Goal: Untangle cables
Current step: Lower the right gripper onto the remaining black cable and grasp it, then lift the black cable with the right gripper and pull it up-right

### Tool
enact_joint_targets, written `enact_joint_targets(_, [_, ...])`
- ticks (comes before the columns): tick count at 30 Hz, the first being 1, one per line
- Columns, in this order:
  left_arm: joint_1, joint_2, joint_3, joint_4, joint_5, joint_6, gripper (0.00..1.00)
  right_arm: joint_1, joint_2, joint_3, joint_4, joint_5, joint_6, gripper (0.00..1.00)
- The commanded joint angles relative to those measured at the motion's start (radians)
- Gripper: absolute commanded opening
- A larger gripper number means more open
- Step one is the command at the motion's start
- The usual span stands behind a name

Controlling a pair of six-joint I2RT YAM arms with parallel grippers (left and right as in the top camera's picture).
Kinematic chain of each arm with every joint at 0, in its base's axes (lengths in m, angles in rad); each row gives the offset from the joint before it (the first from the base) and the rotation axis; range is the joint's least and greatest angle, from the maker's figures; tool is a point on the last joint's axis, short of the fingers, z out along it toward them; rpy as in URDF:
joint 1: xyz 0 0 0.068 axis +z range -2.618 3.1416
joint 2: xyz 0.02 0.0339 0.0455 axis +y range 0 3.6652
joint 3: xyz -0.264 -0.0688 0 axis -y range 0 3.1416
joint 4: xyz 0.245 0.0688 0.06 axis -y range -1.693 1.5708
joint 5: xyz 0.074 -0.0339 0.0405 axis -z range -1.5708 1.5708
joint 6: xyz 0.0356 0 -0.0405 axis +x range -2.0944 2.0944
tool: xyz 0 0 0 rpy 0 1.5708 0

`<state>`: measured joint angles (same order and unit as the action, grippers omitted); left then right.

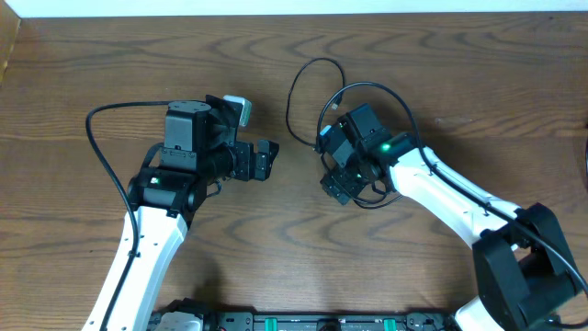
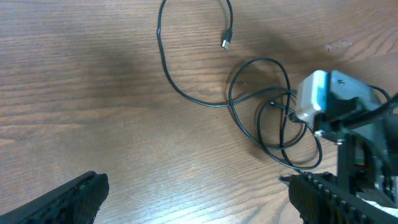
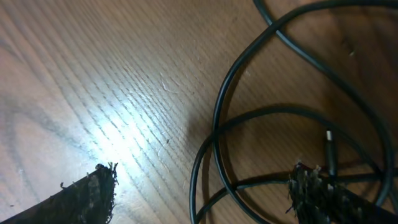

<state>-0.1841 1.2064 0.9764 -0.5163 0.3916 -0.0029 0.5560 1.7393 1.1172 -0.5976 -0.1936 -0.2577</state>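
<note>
Black cable (image 3: pixel 217 124), brown wood-grained table (image 2: pixel 74 93)

Loops of black cable (image 1: pixel 289 99) crowd the table's (image 1: pixel 73 74) middle toward the far edge, with the right gripper (image 1: pixel 333 187) low over them. Bare wood lies open at the far-left corner, and along the near edge between the arms.

A thin black cable (image 3: pixel 217 118) is seen lying in overlapping loops on the wooden table (image 3: pixel 93 74). A small plug end (image 3: pixel 329 146) is enclosed by the loops. Just below the plug, one finger of the right gripper (image 3: pixel 205 190) is placed over a strand; whether contact is made cannot be told. The other finger (image 3: pixel 87 199) is held well left of the plug, over bare wood, so the jaws are spread wide. A bright patch of glare (image 3: pixel 124 146) is cast on the wood left of the plug.
</note>
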Motion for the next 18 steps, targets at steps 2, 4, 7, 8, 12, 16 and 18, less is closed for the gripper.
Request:
enact_joint_targets(2, [0.003, 0.004, -0.004, 0.0, 0.012, 0.006, 0.98, 0.009, 0.047, -0.014, 0.023, -0.038, -0.001, 0.86])
enact_joint_targets(4, [0.003, 0.004, -0.004, 0.0, 0.012, 0.006, 0.97, 0.009, 0.063, -0.014, 0.034, -0.054, -0.001, 0.85])
enact_joint_targets(7, [0.003, 0.004, -0.004, 0.0, 0.012, 0.006, 0.98, 0.009, 0.079, -0.014, 0.05, -0.056, -0.001, 0.85])
enact_joint_targets(8, [0.003, 0.004, -0.004, 0.0, 0.012, 0.006, 0.97, 0.009, 0.092, -0.015, 0.056, -0.056, -0.002, 0.84])
enact_joint_targets(12, [0.003, 0.004, -0.004, 0.0, 0.012, 0.006, 0.97, 0.009, 0.127, -0.015, 0.059, -0.056, -0.001, 0.84])
enact_joint_targets(16, [0.003, 0.004, -0.004, 0.0, 0.012, 0.006, 0.97, 0.009, 0.167, -0.015, 0.06, -0.056, -0.001, 0.83])
enact_joint_targets(18, [0.003, 0.004, -0.004, 0.0, 0.012, 0.006, 0.97, 0.009, 0.183, -0.015, 0.06, -0.056, -0.001, 0.8])
